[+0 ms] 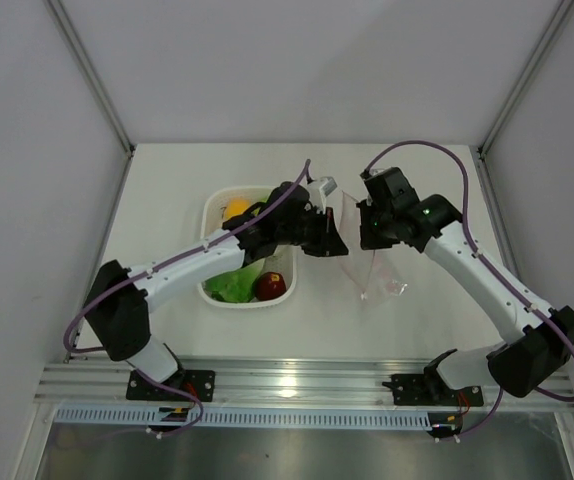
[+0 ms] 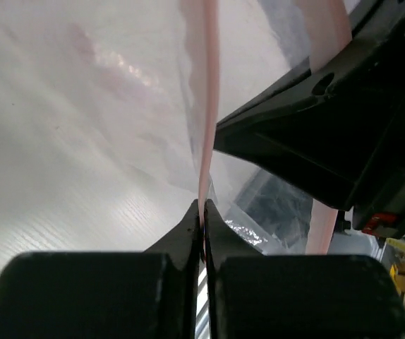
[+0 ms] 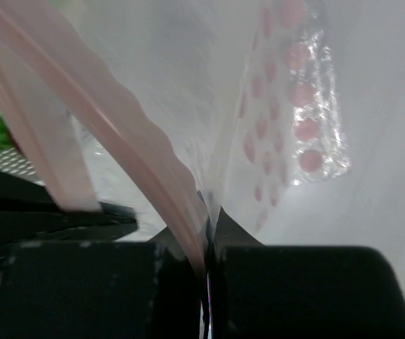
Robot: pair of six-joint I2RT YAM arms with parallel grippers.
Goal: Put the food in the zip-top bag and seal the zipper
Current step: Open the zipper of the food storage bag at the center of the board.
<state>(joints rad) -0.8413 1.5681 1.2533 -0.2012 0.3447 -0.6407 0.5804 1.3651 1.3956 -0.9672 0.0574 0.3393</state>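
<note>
The clear zip-top bag [image 1: 379,276] hangs between my two grippers, its lower part with pink dots [image 3: 287,92] resting on the table. My left gripper [image 1: 338,240] is shut on the pink zipper [image 2: 210,106], pinched at its fingertips [image 2: 203,214]. My right gripper [image 1: 363,232] is shut on the bag's top edge and zipper strip [image 3: 128,141] from the other side. The food lies in the white basket [image 1: 210,215]: a yellow fruit [image 1: 235,209], a green lettuce [image 1: 231,288] and a dark red apple [image 1: 271,287]. The left arm hides the rest of the basket.
My left arm reaches across the basket toward the bag. The right gripper's black body [image 2: 315,134] sits close in front of the left fingers. White walls enclose the table on the left, right and back.
</note>
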